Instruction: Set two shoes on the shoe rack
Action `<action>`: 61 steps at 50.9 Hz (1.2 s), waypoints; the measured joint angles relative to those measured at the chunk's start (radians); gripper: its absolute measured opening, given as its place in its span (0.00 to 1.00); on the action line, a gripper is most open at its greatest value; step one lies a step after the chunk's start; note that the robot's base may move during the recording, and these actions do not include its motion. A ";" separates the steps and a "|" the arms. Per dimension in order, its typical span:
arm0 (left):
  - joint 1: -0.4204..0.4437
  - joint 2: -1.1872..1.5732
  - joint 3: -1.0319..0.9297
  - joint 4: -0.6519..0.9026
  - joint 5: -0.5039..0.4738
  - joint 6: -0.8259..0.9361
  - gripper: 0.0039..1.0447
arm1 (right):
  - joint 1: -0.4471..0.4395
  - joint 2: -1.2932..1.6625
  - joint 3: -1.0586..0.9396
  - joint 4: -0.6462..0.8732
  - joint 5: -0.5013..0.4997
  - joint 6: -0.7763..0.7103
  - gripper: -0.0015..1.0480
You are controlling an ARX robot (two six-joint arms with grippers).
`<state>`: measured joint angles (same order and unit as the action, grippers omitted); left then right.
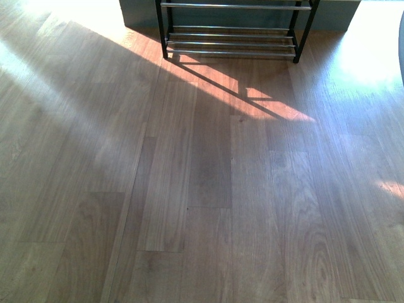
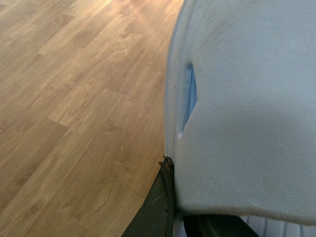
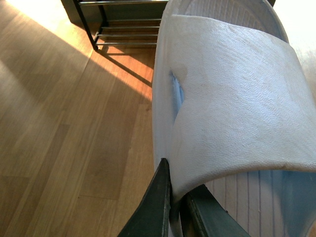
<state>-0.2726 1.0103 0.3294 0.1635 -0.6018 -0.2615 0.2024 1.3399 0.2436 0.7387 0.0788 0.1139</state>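
The two shoes are white slide sandals, one in each gripper. In the left wrist view my left gripper [image 2: 177,197] is shut on the side edge of one white sandal [image 2: 247,108], whose textured strap fills the view above the wooden floor. In the right wrist view my right gripper [image 3: 178,177] is shut on the edge of the other white sandal [image 3: 232,98], held above the floor with the shoe rack [image 3: 129,30] ahead of it. In the front view the shoe rack [image 1: 231,44], a black frame with chrome bars, stands at the far end of the floor. Neither arm shows there.
Wooden plank floor [image 1: 189,189] stretches from me to the rack, with bright sunlight patches [image 1: 214,79] in front of it. A grey wall base [image 1: 139,16] runs behind the rack. A dark rounded object [image 1: 401,50] shows at the right edge.
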 joint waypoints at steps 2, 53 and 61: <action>0.000 0.000 0.000 0.000 0.000 0.001 0.01 | 0.000 0.000 0.000 0.000 0.000 0.000 0.02; -0.001 -0.002 -0.001 0.000 0.000 0.003 0.01 | 0.002 -0.001 0.000 0.000 0.000 0.000 0.02; -0.001 -0.002 -0.001 0.000 0.000 0.003 0.01 | 0.002 -0.001 0.000 0.000 -0.001 0.000 0.02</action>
<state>-0.2733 1.0088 0.3283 0.1631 -0.6018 -0.2581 0.2039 1.3388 0.2436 0.7387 0.0780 0.1139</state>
